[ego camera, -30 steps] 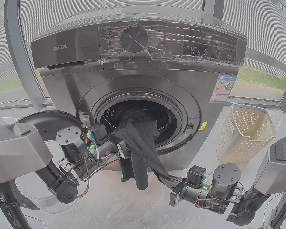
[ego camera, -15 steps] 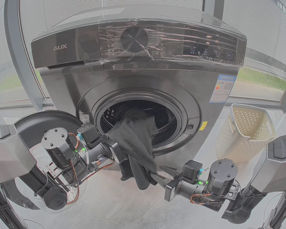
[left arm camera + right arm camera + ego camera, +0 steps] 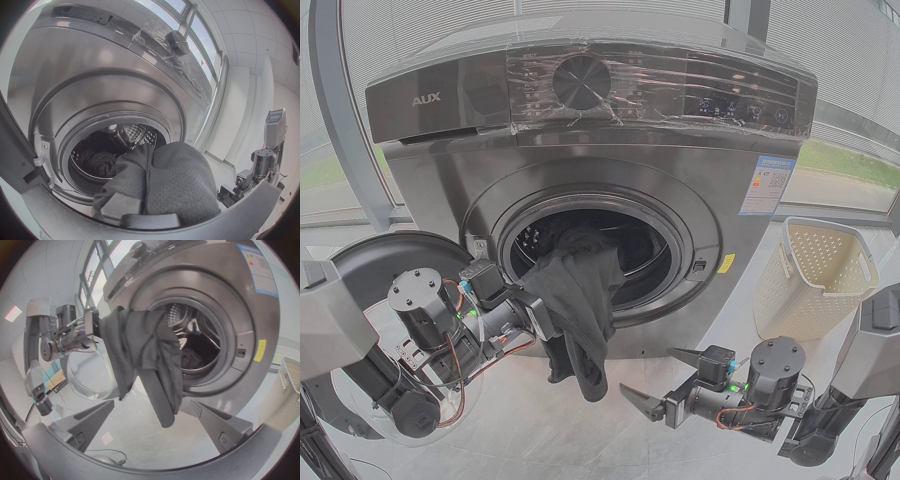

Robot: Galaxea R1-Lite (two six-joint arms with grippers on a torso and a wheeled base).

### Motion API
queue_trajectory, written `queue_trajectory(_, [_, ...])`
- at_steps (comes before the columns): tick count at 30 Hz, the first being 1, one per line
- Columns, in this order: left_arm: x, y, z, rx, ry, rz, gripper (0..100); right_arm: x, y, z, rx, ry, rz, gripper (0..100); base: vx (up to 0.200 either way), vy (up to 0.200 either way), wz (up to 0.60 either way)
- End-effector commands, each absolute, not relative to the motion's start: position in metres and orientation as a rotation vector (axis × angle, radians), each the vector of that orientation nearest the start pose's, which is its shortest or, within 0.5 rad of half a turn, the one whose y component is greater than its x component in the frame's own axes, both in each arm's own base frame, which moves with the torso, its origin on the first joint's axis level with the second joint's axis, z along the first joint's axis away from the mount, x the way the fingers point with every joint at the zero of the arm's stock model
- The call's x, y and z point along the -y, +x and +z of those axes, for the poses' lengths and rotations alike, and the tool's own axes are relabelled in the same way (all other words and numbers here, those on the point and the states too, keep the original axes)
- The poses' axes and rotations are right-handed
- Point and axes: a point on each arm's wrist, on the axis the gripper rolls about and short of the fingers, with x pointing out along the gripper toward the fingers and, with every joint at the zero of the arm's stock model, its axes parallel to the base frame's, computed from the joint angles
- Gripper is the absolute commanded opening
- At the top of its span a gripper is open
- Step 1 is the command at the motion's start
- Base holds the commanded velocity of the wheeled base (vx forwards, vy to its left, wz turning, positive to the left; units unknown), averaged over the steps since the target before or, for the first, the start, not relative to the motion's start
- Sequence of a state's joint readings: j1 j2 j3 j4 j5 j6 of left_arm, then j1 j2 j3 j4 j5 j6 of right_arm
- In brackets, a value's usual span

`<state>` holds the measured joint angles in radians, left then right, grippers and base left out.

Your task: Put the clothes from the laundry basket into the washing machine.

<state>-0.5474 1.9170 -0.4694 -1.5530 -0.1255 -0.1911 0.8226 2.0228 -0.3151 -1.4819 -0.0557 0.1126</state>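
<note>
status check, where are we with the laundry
Copy: left gripper shut on garment; garment held in front of washer opening, tail hanging outside; right gripper open, empty, low in front; nothing else in the way.

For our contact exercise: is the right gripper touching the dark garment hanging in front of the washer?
Apart. The head view shows floor between the dark garment and the open right gripper.

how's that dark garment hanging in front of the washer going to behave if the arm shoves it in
Likely floppy: the dark garment folds over the left end effector and droops below the door rim. Probably light, since one grasp holds it up. A push may just bunch it; the hanging tail could slide back out.
</note>
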Motion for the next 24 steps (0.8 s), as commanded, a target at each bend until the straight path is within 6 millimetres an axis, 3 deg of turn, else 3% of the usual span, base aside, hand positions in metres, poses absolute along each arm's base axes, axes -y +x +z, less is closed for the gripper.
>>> queue_trajectory(1, [0.157, 0.256, 0.127, 0.037, -0.203, -0.670, 0, -0.181, 0.202, 0.057, -0.286, -0.018, 0.664, 100, 0.000, 0.000, 0.00])
queue_trajectory(5, [0.152, 0.248, 0.125, 0.015, -0.200, -0.668, 0, -0.162, 0.218, 0.060, -0.261, 0.016, 0.575, 100, 0.000, 0.000, 0.00])
queue_trajectory(10, [0.149, 0.244, 0.124, 0.007, -0.190, -0.665, 0, -0.150, 0.224, 0.063, -0.235, 0.035, 0.532, 100, 0.000, 0.000, 0.00])
queue_trajectory(11, [0.149, 0.244, 0.128, 0.022, -0.193, -0.664, 0, -0.138, 0.227, 0.065, -0.240, 0.056, 0.492, 100, 0.000, 0.000, 0.00])
queue_trajectory(13, [0.146, 0.244, 0.128, 0.025, -0.193, -0.653, 0, -0.132, 0.230, 0.066, -0.241, 0.080, 0.468, 100, 0.000, 0.000, 0.00])
queue_trajectory(24, [0.139, 0.238, 0.123, -0.003, -0.177, -0.638, 0, -0.118, 0.222, 0.066, -0.279, 0.144, 0.430, 100, 0.000, 0.000, 0.00])
